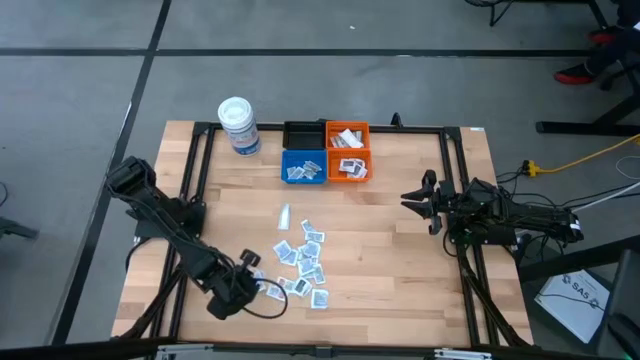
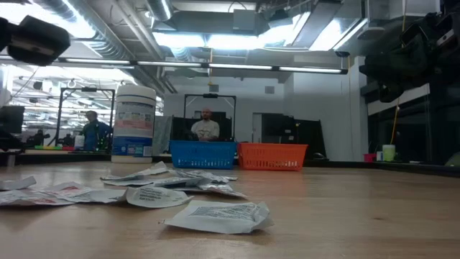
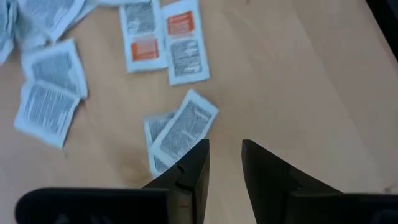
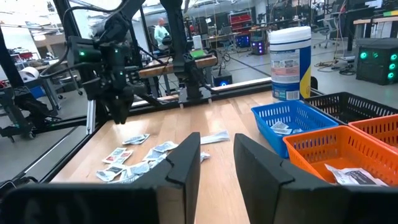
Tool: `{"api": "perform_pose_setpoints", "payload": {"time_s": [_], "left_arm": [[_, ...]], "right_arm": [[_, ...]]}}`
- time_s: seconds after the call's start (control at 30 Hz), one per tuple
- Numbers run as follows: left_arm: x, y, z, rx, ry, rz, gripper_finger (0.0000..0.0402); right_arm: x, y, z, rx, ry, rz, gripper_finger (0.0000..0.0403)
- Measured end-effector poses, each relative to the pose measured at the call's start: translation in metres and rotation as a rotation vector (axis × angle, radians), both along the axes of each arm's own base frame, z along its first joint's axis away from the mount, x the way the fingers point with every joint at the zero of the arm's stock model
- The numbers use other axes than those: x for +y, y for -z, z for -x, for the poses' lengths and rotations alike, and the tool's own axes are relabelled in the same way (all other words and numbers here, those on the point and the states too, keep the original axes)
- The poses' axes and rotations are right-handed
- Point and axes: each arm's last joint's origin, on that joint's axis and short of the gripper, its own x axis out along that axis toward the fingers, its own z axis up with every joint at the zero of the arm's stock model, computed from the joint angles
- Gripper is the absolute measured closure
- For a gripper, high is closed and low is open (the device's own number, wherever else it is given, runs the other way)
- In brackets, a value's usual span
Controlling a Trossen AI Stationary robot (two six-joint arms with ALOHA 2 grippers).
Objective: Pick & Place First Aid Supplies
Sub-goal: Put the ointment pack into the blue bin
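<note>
White sachets [image 3: 180, 127] just beyond left fingers [image 3: 198, 168]

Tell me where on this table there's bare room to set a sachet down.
Bare wood lies between the sachet pile and the right hand, and in front of the white tub down toward the left hand. Crowded: the centre-front scatter by the left hand, and the blue bin, orange bins and black bin along the back.

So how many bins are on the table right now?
4, clustered at the table's far edge: the black bin and orange bin side by side, the blue bin in front of the black one, and a second orange bin in front of the first. None look hidden.
</note>
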Motion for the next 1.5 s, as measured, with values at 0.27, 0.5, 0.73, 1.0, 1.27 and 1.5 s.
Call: {"api": "perform_pose_setpoints", "payload": {"time_s": [0.27, 0.5, 0.73, 1.0, 1.27, 1.5], "left_arm": [[-0.001, 0.014, -0.006, -0.011, 0.224, -0.032, 0.0286], [0.000, 0.031, -0.019, -0.024, 0.319, -0.110, 0.0232], [0.005, 0.040, -0.030, -0.025, 0.299, -0.121, 0.0209], [0.006, 0.050, -0.033, 0.031, 0.301, -0.102, 0.0227], [0.006, 0.050, -0.033, 0.039, 0.298, -0.091, 0.0285], [0.005, 0.051, -0.033, 0.043, 0.251, -0.058, 0.0345]], "right_arm": [[0.000, 0.000, 0.000, 0.000, 0.000, 0.000, 0.0303], [0.000, 0.000, 0.000, 0.000, 0.000, 0.000, 0.0303], [0.000, 0.000, 0.000, 0.000, 0.000, 0.000, 0.0303], [0.000, 0.000, 0.000, 0.000, 0.000, 0.000, 0.0303], [0.000, 0.000, 0.000, 0.000, 0.000, 0.000, 0.0303], [0.000, 0.000, 0.000, 0.000, 0.000, 0.000, 0.0303]]}}
